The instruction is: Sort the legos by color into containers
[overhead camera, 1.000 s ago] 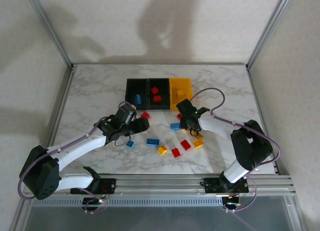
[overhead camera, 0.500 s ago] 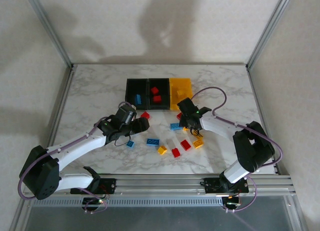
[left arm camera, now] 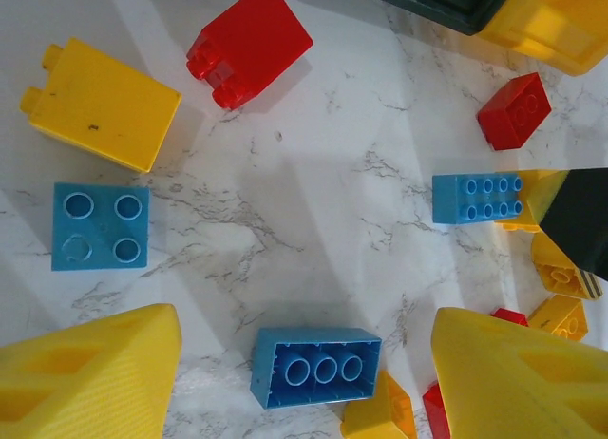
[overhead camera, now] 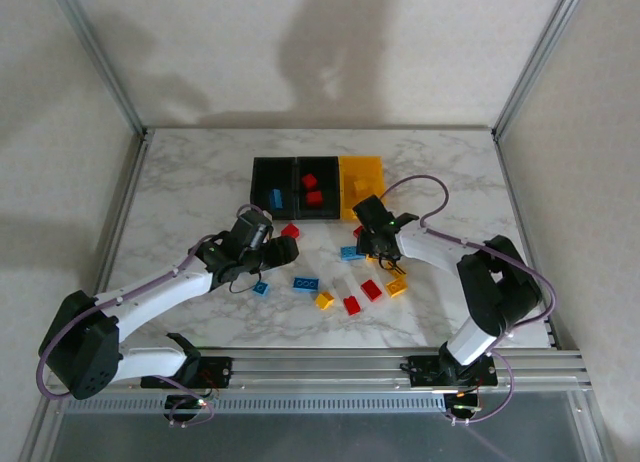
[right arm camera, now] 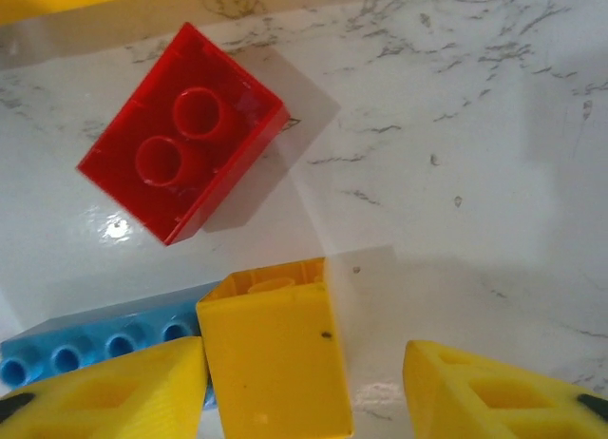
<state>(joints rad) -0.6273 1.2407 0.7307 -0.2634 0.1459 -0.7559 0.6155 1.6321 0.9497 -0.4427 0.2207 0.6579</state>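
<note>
Red, blue and yellow legos lie loose on the marble between the arms. The containers sit behind them: a black bin holding a blue brick, a black bin with two red bricks, and a yellow bin. My left gripper is open, hovering above an upside-down blue brick without touching it. My right gripper is open around a yellow brick; the left finger touches it, and the right finger stands apart.
Around the left gripper lie a yellow brick, a red brick, a small blue brick and a long blue brick. A red brick and a blue brick lie beside the right gripper. More bricks cluster at the front.
The right gripper has shifted slightly left near the yellow bin. The left arm has held still.
</note>
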